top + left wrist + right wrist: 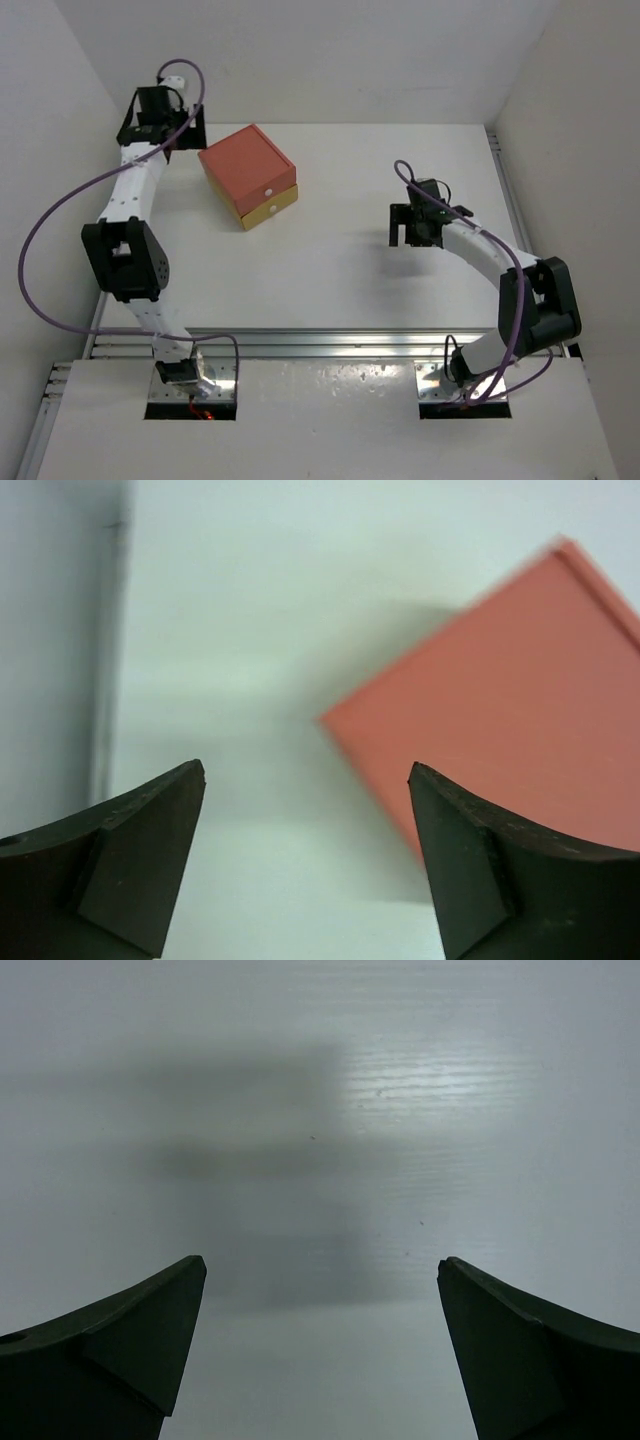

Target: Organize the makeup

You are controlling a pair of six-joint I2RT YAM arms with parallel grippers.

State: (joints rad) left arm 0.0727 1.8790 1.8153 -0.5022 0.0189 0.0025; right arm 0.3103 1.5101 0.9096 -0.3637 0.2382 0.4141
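None of the makeup items shows in any view; they are hidden or out of view. My left gripper is open and empty at the far left of the table, just left of the orange-red and yellow drawer box. In the left wrist view its fingers stand wide apart over bare table, with the box's orange-red top at the right. My right gripper is open and empty over the white table right of centre. In the right wrist view its fingers frame only bare table.
The drawer box has both drawers shut, each with a small round knob. White walls enclose the table at the left, back and right. A metal rail runs across the near edge by the arm bases.
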